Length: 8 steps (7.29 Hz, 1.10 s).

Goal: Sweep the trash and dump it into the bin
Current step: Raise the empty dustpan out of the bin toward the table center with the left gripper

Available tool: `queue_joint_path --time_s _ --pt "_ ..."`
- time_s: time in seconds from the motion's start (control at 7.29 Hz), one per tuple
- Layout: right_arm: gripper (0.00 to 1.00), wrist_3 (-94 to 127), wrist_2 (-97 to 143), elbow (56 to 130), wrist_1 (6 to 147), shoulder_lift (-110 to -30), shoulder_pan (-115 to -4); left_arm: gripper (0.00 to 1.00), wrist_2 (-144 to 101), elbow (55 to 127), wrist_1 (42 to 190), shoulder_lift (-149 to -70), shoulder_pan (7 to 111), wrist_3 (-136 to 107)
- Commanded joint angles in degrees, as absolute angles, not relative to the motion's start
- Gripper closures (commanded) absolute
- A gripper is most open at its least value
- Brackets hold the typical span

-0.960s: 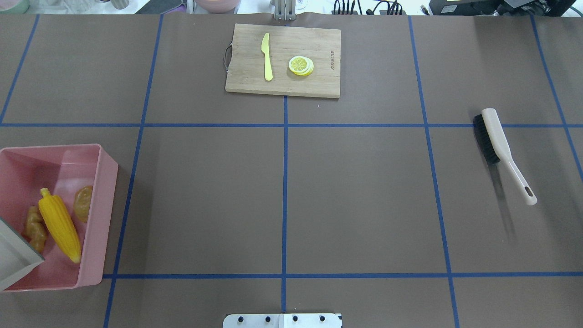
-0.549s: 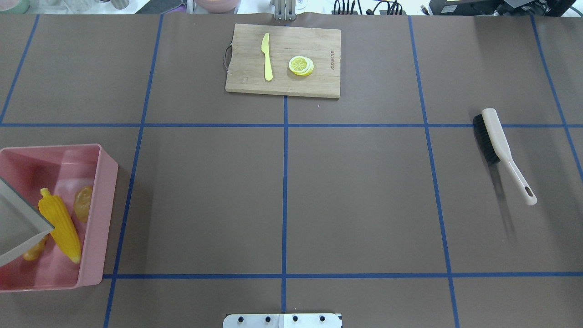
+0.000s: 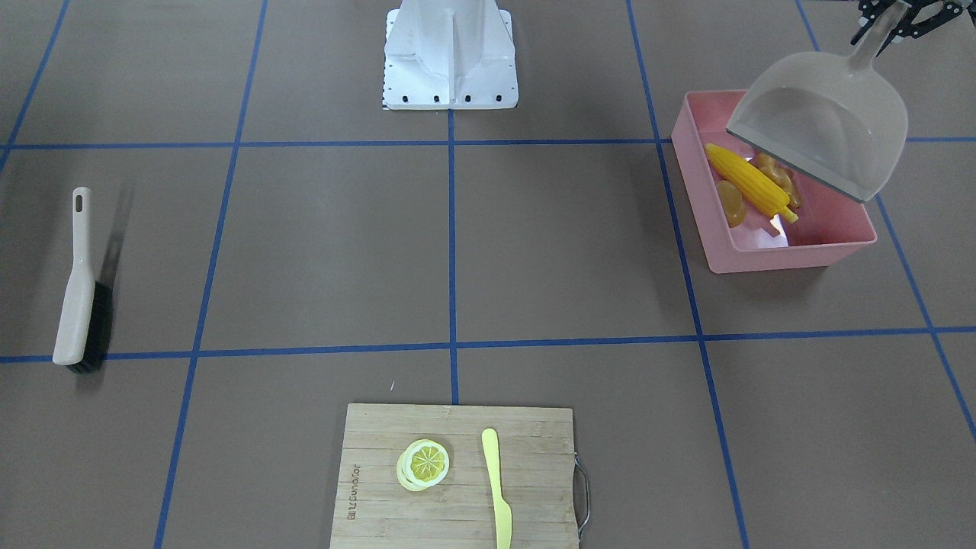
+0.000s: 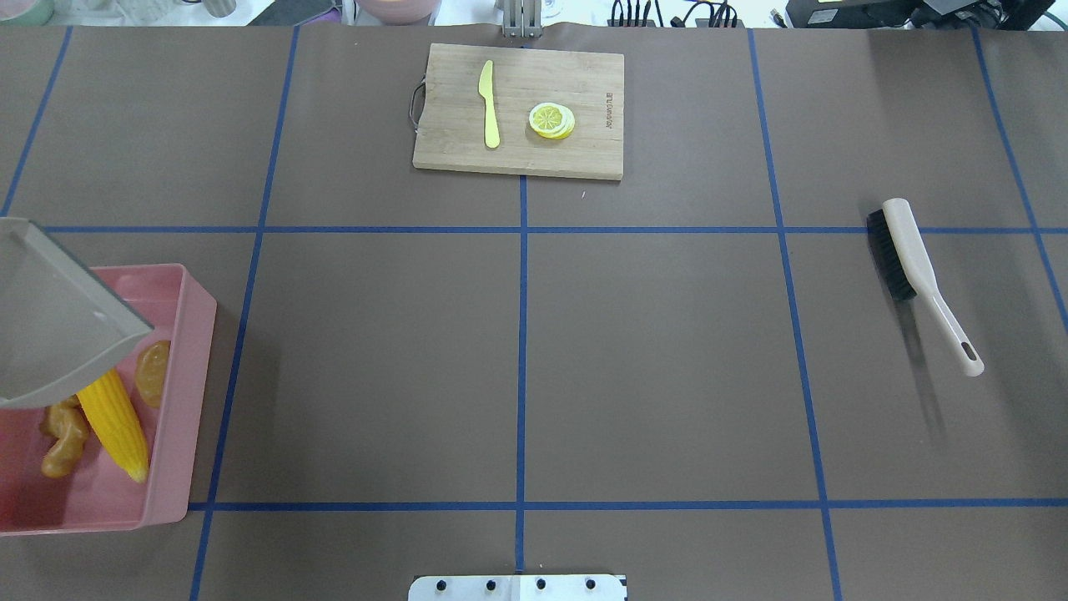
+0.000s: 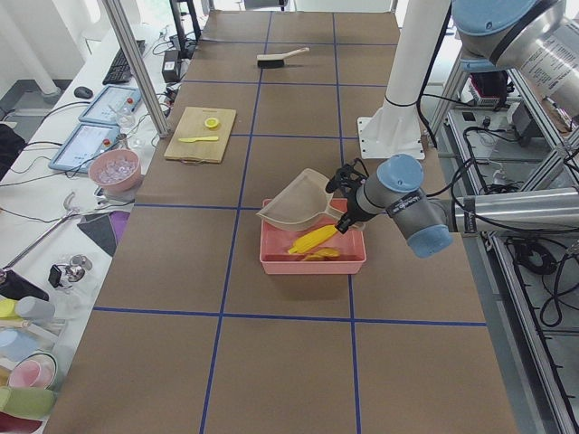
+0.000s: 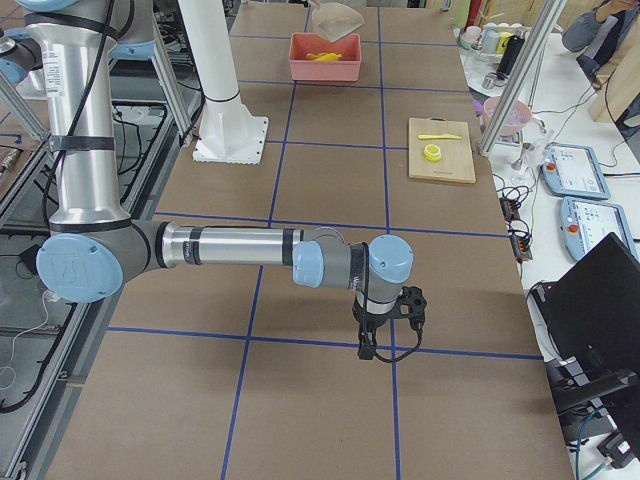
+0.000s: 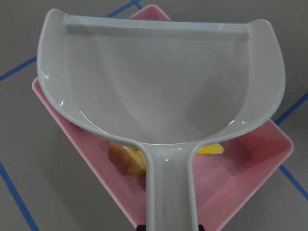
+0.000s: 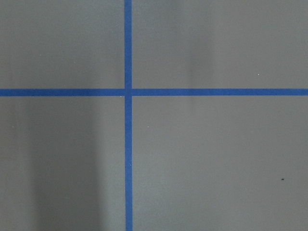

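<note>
Brown-papered table [image 4: 667, 334], blue tape grid. Dustpan [image 4: 50, 317], a smooth beige scoop, has swung from the bin's near corner to over its far end and is empty, so the dump looks done. Ribbed corn cob [image 4: 117, 426], knobbly ginger root [image 4: 62, 434] and oval potato [image 4: 152, 371] lie inside the glossy pink bin [image 4: 196, 401]. Left gripper [image 3: 888, 21] clamps the dustpan handle. Right gripper [image 6: 385, 325] hangs well apart, wide open.

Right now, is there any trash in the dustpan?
No, the dustpan scoop is bare in the left wrist view, and the corn cob lies in the pink bin below it.
</note>
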<state>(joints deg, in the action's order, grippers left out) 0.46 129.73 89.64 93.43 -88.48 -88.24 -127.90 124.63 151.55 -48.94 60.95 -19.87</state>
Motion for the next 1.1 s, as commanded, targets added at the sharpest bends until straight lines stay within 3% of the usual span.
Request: queue_joint_path --time_s 0.0,0.41,0.96 --pt "0.0 0.53 129.73 89.56 93.43 -88.51 -88.24 1.0 -127.79 124.63 141.82 -59.81 61.08 -21.01" --pt "0.0 0.53 129.73 89.56 93.43 -88.51 -88.24 1.0 -128.41 124.98 125.98 -73.62 60.3 -20.05" --pt "0.0 0.53 129.73 89.56 93.43 -88.51 -88.24 1.0 -127.97 124.89 117.45 -79.88 56.08 3.34"
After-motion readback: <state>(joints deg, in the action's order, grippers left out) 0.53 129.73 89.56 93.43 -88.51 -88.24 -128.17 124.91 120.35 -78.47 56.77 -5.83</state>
